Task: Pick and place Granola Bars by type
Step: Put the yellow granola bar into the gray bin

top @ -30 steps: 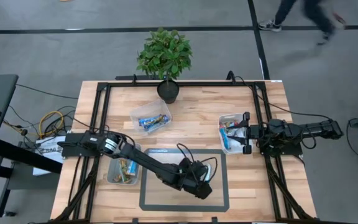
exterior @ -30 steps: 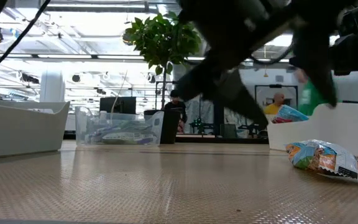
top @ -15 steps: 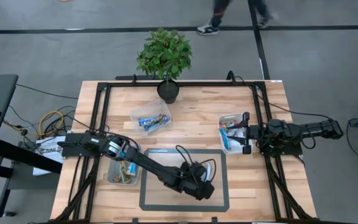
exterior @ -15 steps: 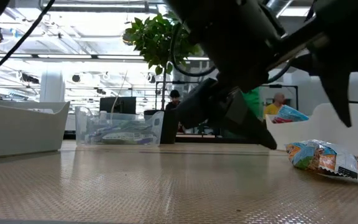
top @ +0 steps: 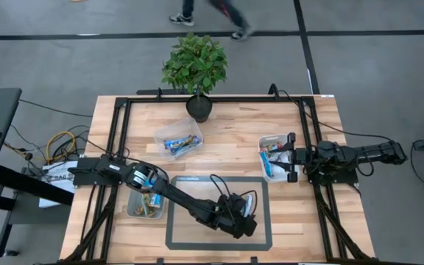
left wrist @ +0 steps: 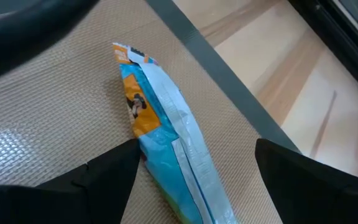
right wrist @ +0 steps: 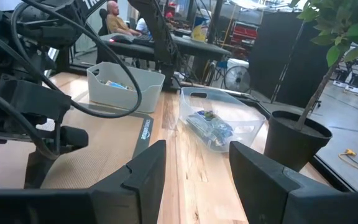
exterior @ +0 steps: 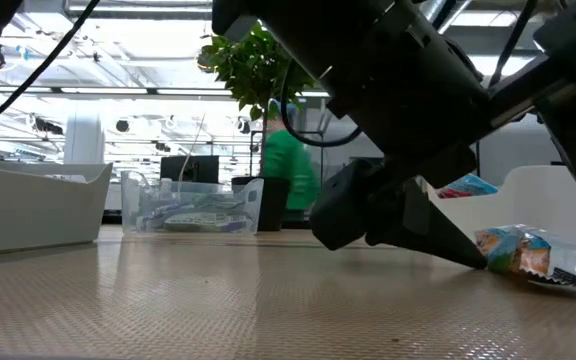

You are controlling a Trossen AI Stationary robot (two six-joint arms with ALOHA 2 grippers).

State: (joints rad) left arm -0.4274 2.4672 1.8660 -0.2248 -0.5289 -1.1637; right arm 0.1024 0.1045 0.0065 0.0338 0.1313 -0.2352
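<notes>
One blue and orange granola bar lies flat on the grey mat, near its right side. My left gripper is open and low over it, one finger along each long side of the wrapper. In the low view a dark finger slants down beside the bar. My right gripper waits open over the right bin, which holds several bars. Blue bars lie in the far bin. Brown-gold bars lie in the left bin. My left gripper comes at the bar slanting down from the table's left, with its fingers along the bar's long sides. The bar lies flat on the mat. Whether a finger touches the wrapper I cannot tell.
A potted plant stands at the table's far edge behind the far bin. A black frame runs along the table's sides. Bare wood lies between the bins and the mat. A person walks across the floor beyond the table.
My left gripper has moved down and a little toward the table's right, still open over the bar on the mat. The bar has stayed in place. A person has crossed the floor beyond the table.
</notes>
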